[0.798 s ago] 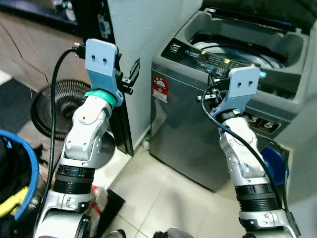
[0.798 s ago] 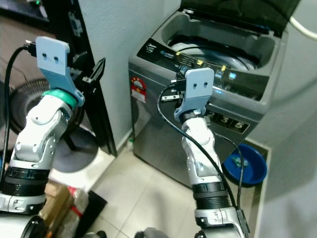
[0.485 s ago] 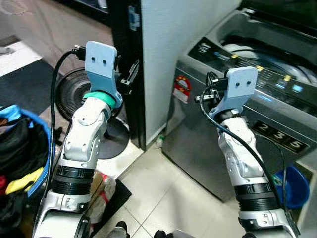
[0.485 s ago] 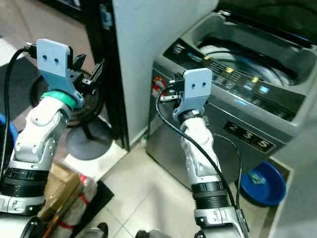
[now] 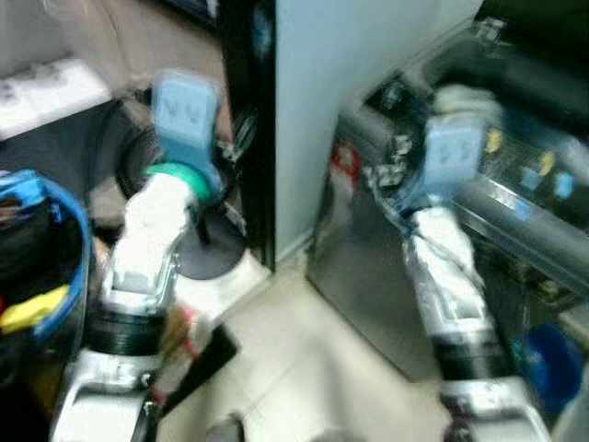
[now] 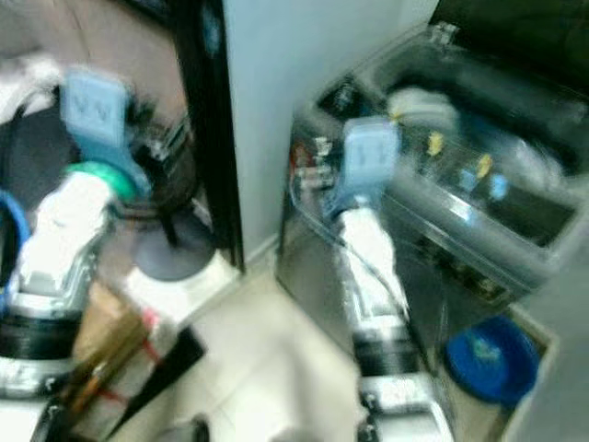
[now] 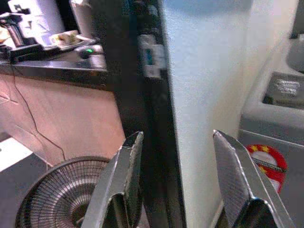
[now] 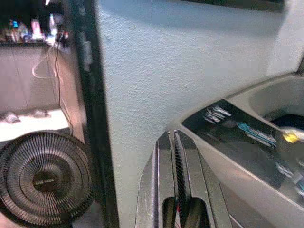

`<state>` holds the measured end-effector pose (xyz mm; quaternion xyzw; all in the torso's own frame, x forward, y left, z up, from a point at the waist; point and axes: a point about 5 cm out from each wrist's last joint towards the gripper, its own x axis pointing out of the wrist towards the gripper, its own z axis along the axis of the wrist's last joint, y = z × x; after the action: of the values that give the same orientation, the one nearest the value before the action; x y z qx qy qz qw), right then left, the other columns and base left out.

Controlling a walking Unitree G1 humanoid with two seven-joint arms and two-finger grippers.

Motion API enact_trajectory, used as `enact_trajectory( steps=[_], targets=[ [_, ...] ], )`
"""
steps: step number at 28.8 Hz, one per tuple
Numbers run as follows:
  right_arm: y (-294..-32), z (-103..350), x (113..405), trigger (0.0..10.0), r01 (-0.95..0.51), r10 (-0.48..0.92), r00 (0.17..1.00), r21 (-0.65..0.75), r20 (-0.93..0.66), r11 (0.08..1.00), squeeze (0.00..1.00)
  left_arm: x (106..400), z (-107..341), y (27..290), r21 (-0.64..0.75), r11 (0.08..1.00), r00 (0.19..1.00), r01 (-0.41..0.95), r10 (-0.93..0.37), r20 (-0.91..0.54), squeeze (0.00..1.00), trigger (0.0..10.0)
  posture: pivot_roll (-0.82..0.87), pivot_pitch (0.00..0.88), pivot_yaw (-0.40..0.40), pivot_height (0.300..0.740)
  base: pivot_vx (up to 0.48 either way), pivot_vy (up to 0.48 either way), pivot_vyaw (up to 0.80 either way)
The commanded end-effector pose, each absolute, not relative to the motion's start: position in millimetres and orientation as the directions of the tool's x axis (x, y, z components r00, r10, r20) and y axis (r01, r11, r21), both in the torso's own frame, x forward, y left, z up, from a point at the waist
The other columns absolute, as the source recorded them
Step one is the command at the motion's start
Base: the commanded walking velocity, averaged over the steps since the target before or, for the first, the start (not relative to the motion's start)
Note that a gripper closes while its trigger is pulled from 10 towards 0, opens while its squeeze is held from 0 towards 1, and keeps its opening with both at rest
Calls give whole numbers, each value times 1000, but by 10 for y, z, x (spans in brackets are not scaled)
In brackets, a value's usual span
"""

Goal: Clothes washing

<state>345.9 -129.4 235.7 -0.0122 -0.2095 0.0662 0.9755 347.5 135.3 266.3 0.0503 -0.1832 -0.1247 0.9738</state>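
Head views, both blurring: washing machine [image 5: 479,184] standing grey with its lid raised, just right of the pale wall [image 5: 340,83]; its control panel [image 6: 460,170] showing small lit marks; blue basin [image 6: 488,354] sitting on the floor at the washing machine's lower right; black post [image 5: 248,120] running down the wall's left edge, away from the washing machine; floor fan [image 6: 166,230] sitting beyond that post; blue laundry basket [image 5: 41,267] with dark and yellow clothes, well left of the washing machine; both silver arms rising in front, the right one before the washing machine's front face.

Left wrist view: left gripper [image 7: 183,183] hanging in air with its fingers [image 7: 121,190] spread wide apart, holding nothing; the post and wall showing between them; washing machine's red sticker [image 7: 266,156] past one finger; fan grille low beside the post.

Right wrist view: right gripper [image 8: 178,190] with its two fingers pressed together, nothing between them; pointing at the washing machine's near corner where it meets the wall; fan on the far side of the post.
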Motion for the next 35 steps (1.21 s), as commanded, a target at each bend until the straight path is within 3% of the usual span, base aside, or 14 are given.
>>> enact_trajectory(
  steps=[1,3,4,35],
  targets=[
    [-1360,2272,3458,10000,-106,104,919,-14,379,994,0,3468,2660,1297,159,956,896,246,-287,340,0,10000,-6,78,34,740,0,0,0],
    [-1377,2289,3452,10000,-96,89,912,-2,400,995,51,3470,2661,1301,159,957,896,244,-285,340,0,10000,-4,81,35,740,0,0,794],
    [-1409,2288,3463,10000,-69,64,916,-2,397,998,157,3471,2662,1304,159,957,897,242,-283,340,0,10000,-4,81,35,740,0,0,794],
    [-1405,2250,3470,10000,-77,71,925,1,375,997,110,3473,2653,1302,155,960,899,235,-275,341,0,10000,-9,90,33,740,0,0,794]
  ],
)
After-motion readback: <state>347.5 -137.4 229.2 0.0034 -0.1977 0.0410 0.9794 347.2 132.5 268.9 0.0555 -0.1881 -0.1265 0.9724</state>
